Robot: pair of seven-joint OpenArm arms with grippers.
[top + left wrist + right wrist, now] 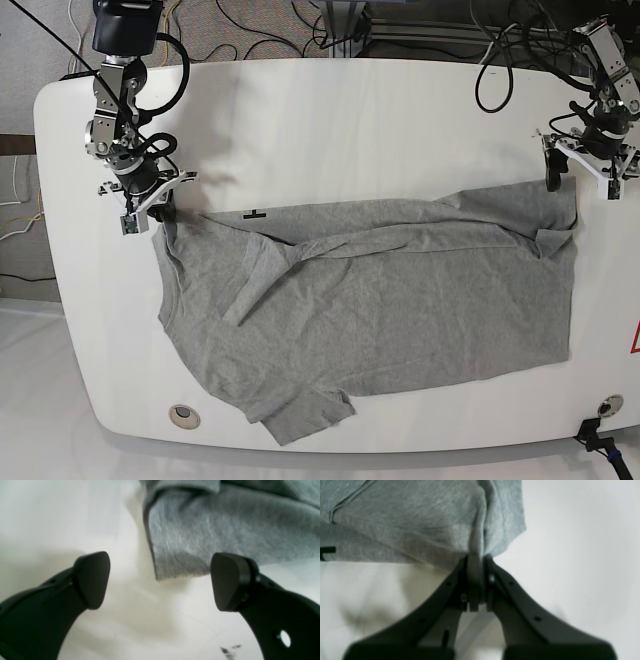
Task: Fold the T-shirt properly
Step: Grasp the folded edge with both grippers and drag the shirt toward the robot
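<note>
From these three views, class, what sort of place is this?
Probably a robotics lab bench: a white table with loose cables behind it, and two arms working a grey T-shirt.

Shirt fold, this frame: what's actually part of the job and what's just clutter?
Part of the job:
- T-shirt, grey, spread on the table
- right gripper, shut on a shirt corner
- left gripper, open just beside the shirt's other corner

Just there:
- table, white
- black T-shaped mark on the shirt
- cables behind the table
</note>
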